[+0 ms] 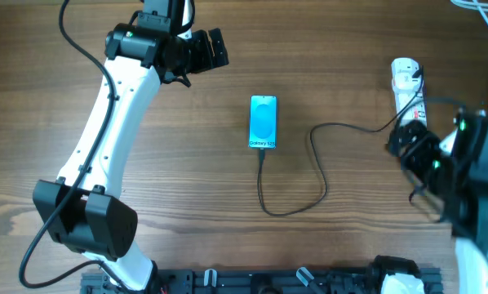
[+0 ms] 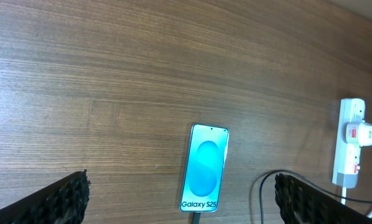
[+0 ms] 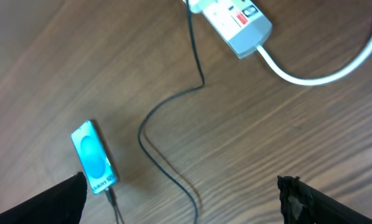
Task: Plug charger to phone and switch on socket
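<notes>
Only overhead: full loop of charger (image 1: 322, 178).

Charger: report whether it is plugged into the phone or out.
Plugged in, it seems: the charger runs straight into the phone at its Galaxy end in all three views, no gap visible.

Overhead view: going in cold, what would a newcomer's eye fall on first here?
The phone, its teal screen lit, lies flat near the middle of the wooden table. A thin black charger cable loops from the phone's near end out to the white power strip at the right edge. Both grippers are clear of it, jaws wide and empty: left gripper at the far side, right gripper by the strip.
</notes>
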